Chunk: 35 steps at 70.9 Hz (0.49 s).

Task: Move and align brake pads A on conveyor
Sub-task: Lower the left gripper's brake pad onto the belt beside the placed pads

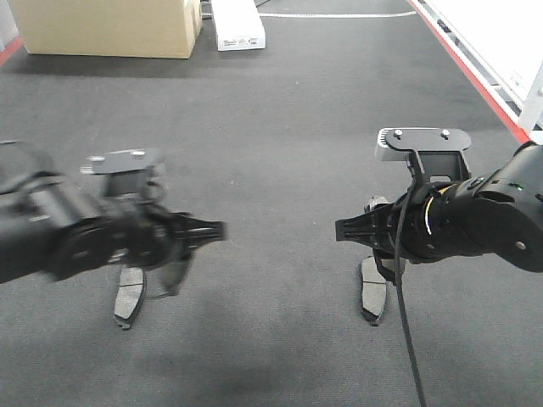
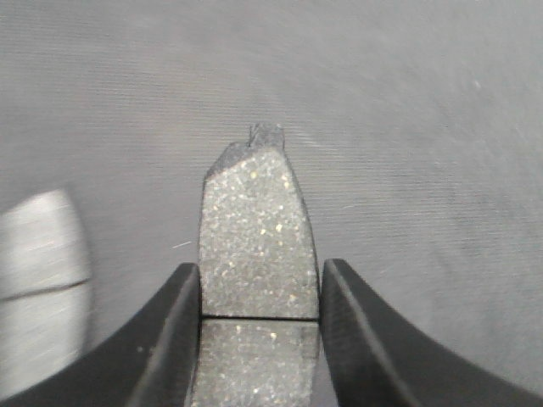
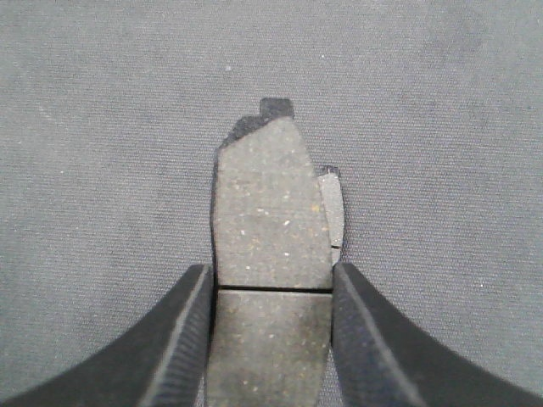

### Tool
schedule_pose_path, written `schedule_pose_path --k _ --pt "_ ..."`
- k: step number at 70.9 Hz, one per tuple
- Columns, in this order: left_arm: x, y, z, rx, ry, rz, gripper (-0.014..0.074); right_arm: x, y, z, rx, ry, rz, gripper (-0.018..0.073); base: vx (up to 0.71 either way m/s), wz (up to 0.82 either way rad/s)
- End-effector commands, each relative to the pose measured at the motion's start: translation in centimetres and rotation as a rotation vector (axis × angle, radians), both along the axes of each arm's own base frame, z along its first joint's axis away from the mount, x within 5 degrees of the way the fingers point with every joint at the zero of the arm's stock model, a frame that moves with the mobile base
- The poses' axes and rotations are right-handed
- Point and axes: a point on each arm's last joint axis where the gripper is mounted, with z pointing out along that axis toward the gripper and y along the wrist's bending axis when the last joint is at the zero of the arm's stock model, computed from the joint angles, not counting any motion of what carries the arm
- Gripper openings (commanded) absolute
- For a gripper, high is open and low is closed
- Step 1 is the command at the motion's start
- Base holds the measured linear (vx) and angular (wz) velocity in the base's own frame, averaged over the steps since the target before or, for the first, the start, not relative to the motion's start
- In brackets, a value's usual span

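The conveyor (image 1: 280,119) is a dark charcoal belt filling all views. My left gripper (image 1: 146,275) points down and is shut on a brake pad (image 1: 129,301) that hangs on end just over the belt. In the left wrist view the pad (image 2: 254,229) sits gripped by its long edges at the cross groove, inside the gripper (image 2: 260,267). My right gripper (image 1: 379,263) is shut the same way on another brake pad (image 1: 372,292). The right wrist view shows that pad (image 3: 270,212) in the gripper (image 3: 271,270), with a further pad (image 3: 333,212) peeking out behind its right edge.
A cardboard box (image 1: 110,25) and a white box (image 1: 237,24) stand at the far end of the belt. A red edge strip (image 1: 475,76) runs along the right side, beside a white structure (image 1: 509,42). A pale blurred shape (image 2: 38,254) lies at left.
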Motion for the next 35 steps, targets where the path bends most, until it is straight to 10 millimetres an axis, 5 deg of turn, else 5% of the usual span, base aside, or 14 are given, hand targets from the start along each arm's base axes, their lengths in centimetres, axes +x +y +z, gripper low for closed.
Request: schedule_pose_path --k 1,35 --pt "1.4 -1.3 1.5 -0.048 -0.047 -0.005 0.0111 0.1 0.0 2.2 0.035 -0.110 0.028 -0.0006 0.00 0.00" --pt "4.4 -3.7 -5.0 -0.044 0.154 0.067 0.0118 0.1 0.0 2.2 0.035 -0.110 0.028 -0.0006 0.00 0.00"
